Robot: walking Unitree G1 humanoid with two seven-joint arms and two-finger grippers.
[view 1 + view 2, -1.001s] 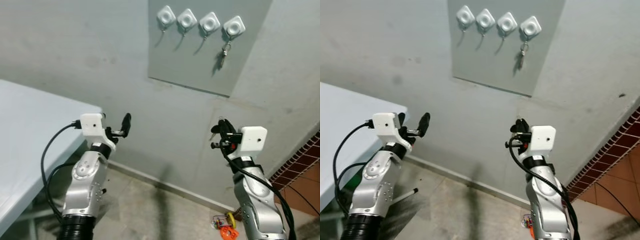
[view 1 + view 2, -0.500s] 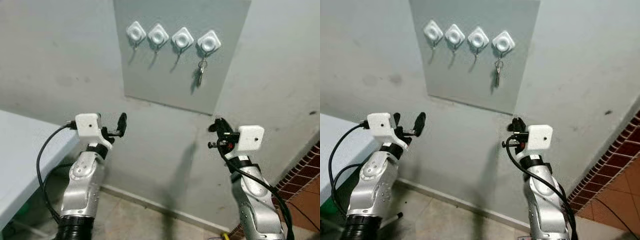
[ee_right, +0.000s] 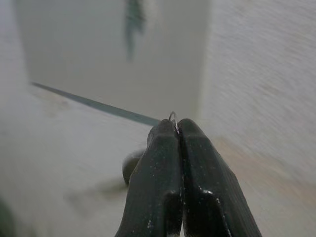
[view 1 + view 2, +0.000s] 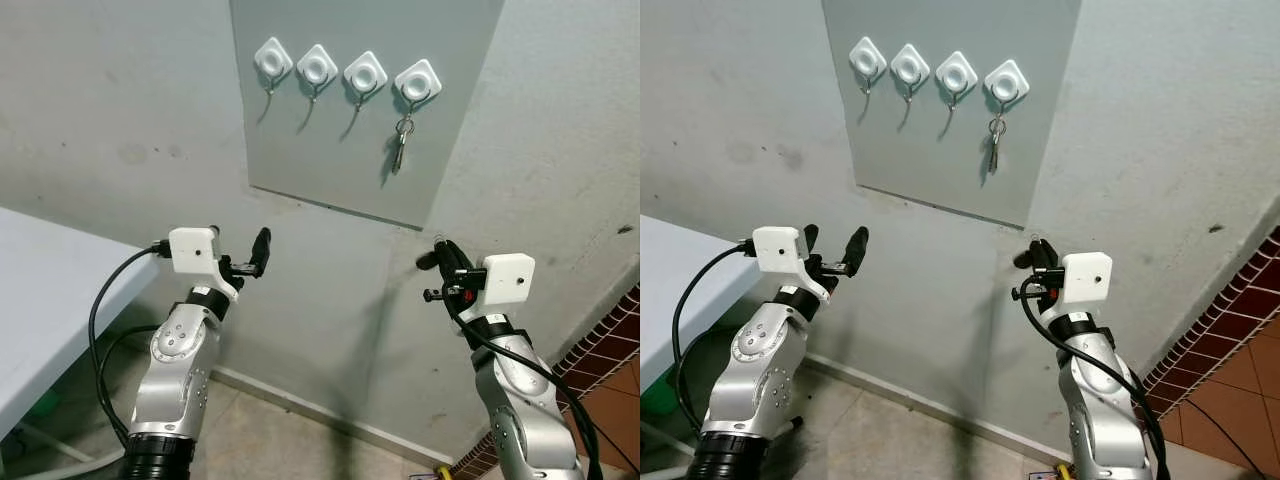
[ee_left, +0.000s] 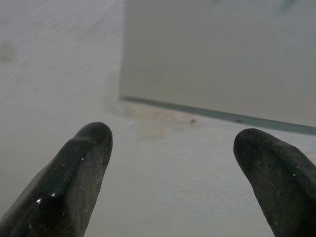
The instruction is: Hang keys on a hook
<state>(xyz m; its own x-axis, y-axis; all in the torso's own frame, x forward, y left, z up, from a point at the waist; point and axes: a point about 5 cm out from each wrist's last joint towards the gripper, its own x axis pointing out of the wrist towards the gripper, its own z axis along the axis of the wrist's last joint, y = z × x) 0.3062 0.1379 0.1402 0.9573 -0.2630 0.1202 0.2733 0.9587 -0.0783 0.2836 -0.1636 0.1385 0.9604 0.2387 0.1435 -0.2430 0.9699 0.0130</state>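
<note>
in the left eye view the grey panel (image 4: 365,100) on the wall carries four white hooks (image 4: 341,72); a set of keys (image 4: 400,145) already hangs from the rightmost one, and the other three are bare. both arms are raised below the panel, the left gripper (image 4: 255,255) to the left and the right gripper (image 4: 440,262) under the panel's right edge, well short of the hooks. the right eye view gives the same layout, and both show the corner of a pale table (image 4: 670,290) at the robot's left. the left wrist view shows what the head views cannot settle: its two black fingers (image 5: 79,173) stand wide apart with nothing between them, facing the panel's lower edge. the right wrist view shows its fingers (image 3: 163,173) pressed tight together, with a thin sliver of wire ring (image 3: 173,116) peeking out at the tips, which i judge to be the key ring to be hung; the keys themselves are hidden. such a thing is light, stiff, small and slick metal that swings freely, so it is best pinched on the ring, leaving an open loop to slip over a hook.
</note>
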